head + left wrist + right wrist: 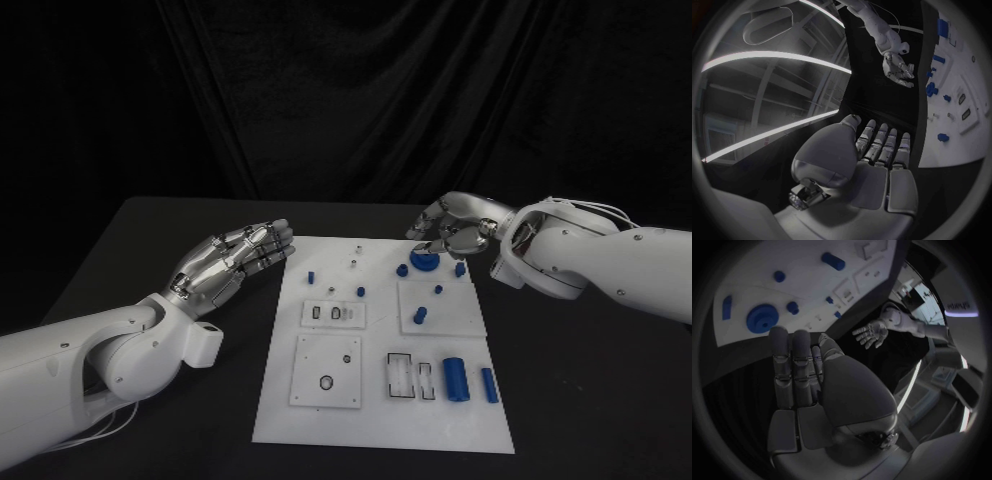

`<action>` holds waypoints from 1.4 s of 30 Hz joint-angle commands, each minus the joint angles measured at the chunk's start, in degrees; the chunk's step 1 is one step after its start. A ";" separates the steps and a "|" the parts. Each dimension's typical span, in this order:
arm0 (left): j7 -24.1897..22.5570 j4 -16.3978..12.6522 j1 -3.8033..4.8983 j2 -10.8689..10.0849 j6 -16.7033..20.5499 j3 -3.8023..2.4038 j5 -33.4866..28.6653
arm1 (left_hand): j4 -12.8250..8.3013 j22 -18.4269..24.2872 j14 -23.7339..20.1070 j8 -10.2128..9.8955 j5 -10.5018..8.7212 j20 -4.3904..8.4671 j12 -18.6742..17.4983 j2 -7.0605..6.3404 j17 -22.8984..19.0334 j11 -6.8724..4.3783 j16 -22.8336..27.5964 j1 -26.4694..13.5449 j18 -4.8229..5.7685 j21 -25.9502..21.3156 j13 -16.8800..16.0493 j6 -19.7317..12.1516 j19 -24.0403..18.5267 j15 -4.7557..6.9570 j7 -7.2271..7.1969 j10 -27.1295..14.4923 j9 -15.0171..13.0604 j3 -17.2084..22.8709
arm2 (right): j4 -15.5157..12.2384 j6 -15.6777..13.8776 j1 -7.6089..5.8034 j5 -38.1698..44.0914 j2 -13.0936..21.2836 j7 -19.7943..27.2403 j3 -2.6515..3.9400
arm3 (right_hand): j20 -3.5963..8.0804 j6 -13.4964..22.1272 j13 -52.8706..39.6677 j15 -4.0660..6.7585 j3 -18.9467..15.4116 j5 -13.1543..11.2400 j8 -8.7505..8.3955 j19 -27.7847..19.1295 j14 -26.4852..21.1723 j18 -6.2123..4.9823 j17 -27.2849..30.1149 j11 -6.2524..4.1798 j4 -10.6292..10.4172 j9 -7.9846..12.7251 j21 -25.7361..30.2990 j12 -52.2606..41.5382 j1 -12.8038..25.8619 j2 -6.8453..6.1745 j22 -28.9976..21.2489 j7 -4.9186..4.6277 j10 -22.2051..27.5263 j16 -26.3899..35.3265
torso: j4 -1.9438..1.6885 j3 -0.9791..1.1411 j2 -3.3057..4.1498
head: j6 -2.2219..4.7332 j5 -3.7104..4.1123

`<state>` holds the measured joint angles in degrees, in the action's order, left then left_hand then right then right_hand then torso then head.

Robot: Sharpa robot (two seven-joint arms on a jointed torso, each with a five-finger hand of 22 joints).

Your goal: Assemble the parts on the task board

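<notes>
Two hands hover at the far half of the task board (289, 420), which lies in the middle of the black bench (144, 240). The left hand (231, 262) hangs just off the board's left edge, fingers (879, 145) straight, slightly apart, holding nothing. The right hand (454, 228) sits above the board's far right corner, fingers (792, 365) loosely extended and empty, just beyond the round blue disc part (424, 261). Smaller blue pegs (312, 273) stand farther along the board, and blue cylinders (456, 378) lie at its near end, well apart from both hands.
</notes>
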<state>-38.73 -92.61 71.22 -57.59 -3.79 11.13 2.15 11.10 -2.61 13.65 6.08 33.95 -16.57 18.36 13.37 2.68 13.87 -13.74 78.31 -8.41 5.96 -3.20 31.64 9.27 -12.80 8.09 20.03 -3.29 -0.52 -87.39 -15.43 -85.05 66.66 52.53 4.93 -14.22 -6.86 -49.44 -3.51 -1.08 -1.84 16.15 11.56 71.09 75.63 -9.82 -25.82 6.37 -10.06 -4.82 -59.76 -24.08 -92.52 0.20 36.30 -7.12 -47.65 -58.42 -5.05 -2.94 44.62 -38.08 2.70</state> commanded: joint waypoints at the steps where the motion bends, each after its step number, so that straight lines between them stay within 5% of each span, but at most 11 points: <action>1: -18.27 -0.43 0.24 -0.18 -0.16 -0.03 -2.12 | 0.38 0.05 0.37 -0.02 -0.14 0.01 0.28 -0.03 0.09 0.13 -0.18 -0.55 0.78 0.34 -0.09 0.26 0.36 -0.23 0.06 0.37 -0.08 0.01 | -1.03 -3.52 -0.14 26.08 -0.08 -10.18 0.06 | 0.27 -0.46 -0.11 0.32 1.75 -0.52 -1.29 2.76 2.66 1.92 -8.41 -0.32 -0.84 -0.21 -6.44 2.41 0.12 -1.65 9.25 0.53 -1.81 -5.84 | -0.71 -0.72 1.08 | 0.73 0.58; 4: -18.31 -0.59 0.27 -0.30 -0.40 -0.03 -2.31 | 0.51 0.06 0.36 -0.05 -0.02 0.02 0.30 0.05 0.09 0.17 -0.21 -0.57 0.82 0.34 -0.09 0.22 0.35 -0.27 0.08 0.39 -0.07 0.08 | -1.71 -3.12 -0.10 31.40 -0.17 -11.71 0.05 | 1.06 -0.46 -0.17 1.34 3.14 -1.23 -2.41 4.62 4.48 2.83 -14.95 -0.70 -1.56 -0.46 -10.83 4.41 0.51 -3.30 15.99 1.40 -3.11 -9.67 | -1.08 -1.07 1.54 | 1.18 0.95; 8: -18.32 -0.70 0.29 -0.40 -0.63 -0.03 -2.47 | 0.59 0.04 0.36 -0.09 0.15 0.01 0.28 0.13 0.09 0.21 -0.27 -0.53 0.86 0.39 -0.08 0.15 0.44 -0.32 0.08 0.35 -0.05 0.20 | -1.94 -2.96 0.19 35.67 -0.64 -12.77 0.05 | 1.30 -0.35 -0.22 1.51 3.83 -1.51 -3.00 5.58 5.37 3.35 -17.90 -0.82 -1.93 -0.58 -12.82 5.22 0.82 -3.92 19.20 1.76 -3.84 -11.30 | -1.36 -1.35 1.99 | 1.42 0.92; 16: -18.23 -1.10 0.30 -0.56 -0.83 -0.02 -3.15 | 0.58 0.03 0.38 -0.13 0.49 -0.01 0.33 0.20 0.10 0.27 -0.38 -0.32 0.93 0.45 -0.09 0.20 0.53 -0.40 0.10 0.39 -0.05 0.50 | -2.37 -3.23 1.29 38.71 -0.86 -13.49 0.05 | 1.18 -0.84 -0.30 1.36 4.93 -2.17 -3.70 7.25 7.17 4.17 -24.23 -0.91 -2.54 -0.97 -16.03 6.59 1.78 -5.01 24.50 1.58 -5.05 -14.66 | -1.40 -1.57 2.56 | 1.09 0.38; 25: -18.27 -0.55 0.28 -0.07 -1.28 -0.01 -3.29 | 0.48 0.01 0.52 -0.12 0.87 -0.04 0.42 0.21 0.14 0.40 -0.61 0.01 1.03 0.55 -0.11 0.47 0.70 -0.52 0.16 0.49 -0.08 0.95 | -3.56 -1.96 1.80 39.18 -0.51 -13.71 0.05 | 1.17 -1.55 -0.33 1.49 5.44 -3.75 -3.96 7.74 8.31 4.41 -29.19 -0.90 -2.96 -1.31 -17.18 7.51 2.58 -5.66 26.43 1.43 -5.43 -17.11 | -1.30 -1.68 3.17 | 1.77 0.37; 33: -18.11 -0.30 0.26 0.16 -1.96 0.03 -3.30 | 0.32 0.01 0.60 -0.10 1.25 -0.06 0.44 0.24 0.16 0.58 -0.82 0.37 1.18 0.60 -0.10 0.80 0.79 -0.71 0.28 0.50 -0.11 1.53 | -3.30 -1.04 2.39 39.24 -0.32 -13.57 0.04 | 1.24 -1.68 -0.31 1.59 5.58 -3.86 -4.01 7.80 8.38 4.44 -29.51 -0.87 -2.93 -1.37 -17.34 7.78 2.58 -5.80 26.71 1.38 -5.32 -17.29 | -1.37 -1.86 2.92 | 1.68 0.21; 42: -17.88 -0.05 0.25 0.33 -2.51 0.05 -3.31 | 0.14 -0.02 1.04 0.01 1.57 -0.11 0.66 0.17 0.23 0.89 -1.36 0.73 1.45 0.77 -0.14 1.39 1.07 -1.04 0.48 0.81 -0.18 2.29 | -2.39 -2.11 2.55 39.22 -0.54 -12.72 0.04 | 1.28 -2.76 -0.33 1.52 7.55 -1.02 -4.32 7.48 8.12 4.47 -29.84 -0.85 -2.64 -1.77 -17.59 8.92 1.91 -5.72 27.19 1.28 -5.92 -17.37 | -1.41 -1.90 2.96 | 2.11 0.19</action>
<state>-38.78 -92.63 71.38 -57.37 -4.99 11.20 -0.98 11.30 -2.59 14.56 6.08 35.32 -16.80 18.80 13.61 2.82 14.44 -14.91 78.54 -7.47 6.43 -3.29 32.69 9.89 -13.72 8.68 20.59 -3.39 1.46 -89.87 -17.00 -82.66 105.03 51.98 -7.29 -14.22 -5.74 -51.83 -3.78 0.56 5.65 15.01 7.42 78.53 83.69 -5.80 -55.68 5.59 -12.73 -6.56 -77.03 -15.50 -90.31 -5.42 63.46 -5.74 -53.35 -75.55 -6.45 -4.80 47.60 -36.04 2.93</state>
